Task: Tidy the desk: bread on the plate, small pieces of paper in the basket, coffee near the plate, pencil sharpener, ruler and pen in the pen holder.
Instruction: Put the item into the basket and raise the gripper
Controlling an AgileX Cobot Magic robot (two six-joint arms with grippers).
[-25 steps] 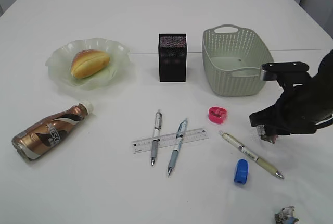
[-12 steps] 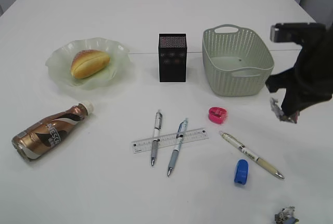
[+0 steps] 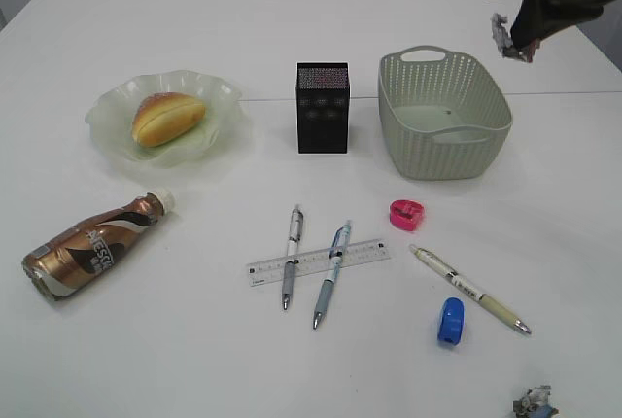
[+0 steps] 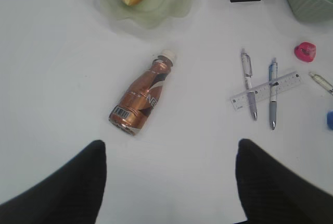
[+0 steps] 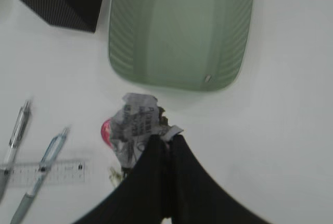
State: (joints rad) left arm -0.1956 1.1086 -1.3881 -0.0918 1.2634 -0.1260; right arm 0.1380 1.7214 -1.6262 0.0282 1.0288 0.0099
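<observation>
The paper step is in hand: the right gripper (image 3: 505, 39), upper right of the frame, is clamped on a crumpled printed paper wad (image 5: 136, 125) high beside the basket (image 3: 442, 151). Next it needs centring over the perforated tub, then release. The left gripper (image 4: 169, 182) stands apart, idle.

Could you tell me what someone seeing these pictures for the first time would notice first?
Probably the right gripper, raised high near the green basket and pinching a crumpled scrap of paper. Next, the golden bread on the wavy glass plate at left, with the brown coffee bottle lying on its side in front of it.
</observation>
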